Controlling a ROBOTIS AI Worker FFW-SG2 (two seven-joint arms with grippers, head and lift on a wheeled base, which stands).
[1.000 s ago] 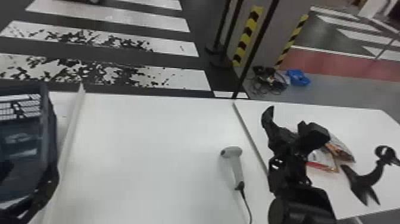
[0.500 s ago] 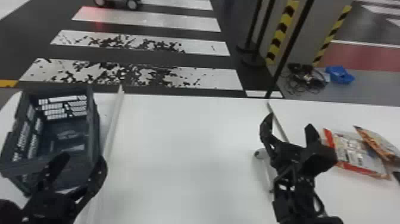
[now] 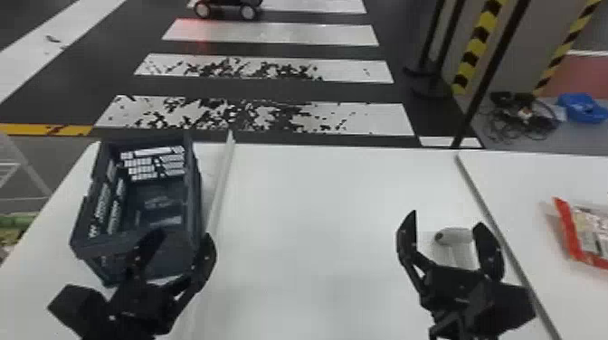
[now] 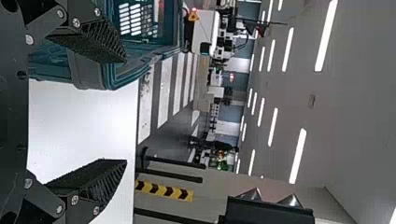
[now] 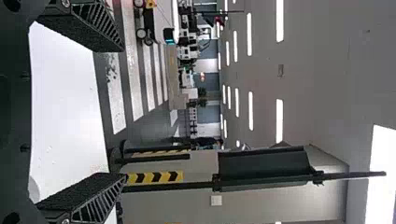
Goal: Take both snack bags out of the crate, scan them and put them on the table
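My left gripper (image 3: 183, 235) stands open over the near end of the dark blue crate (image 3: 194, 181), its fingers apart with nothing between them. In the left wrist view, that gripper (image 4: 125, 111) has the crate (image 4: 133, 70) beside one finger. My right gripper (image 3: 445, 219) is open in front of the scanner (image 3: 461, 236), which shows between its fingers, not held. The right wrist view has the gripper (image 5: 123, 113) with a wide gap. A red-edged snack bag (image 3: 592, 228) lies on the table at the far right. No bag can be seen inside the crate.
One raised strip (image 3: 221, 181) runs along the white table (image 3: 316, 203) beside the crate; another divider (image 3: 479, 199) separates the scanner from the snack bag. Black posts and a striped pillar (image 3: 472, 54) stand behind the table.
The head view has turned left, bringing in the whole crate and shifting the bags to the right edge. My right gripper has come left from near the bags to the scanner.
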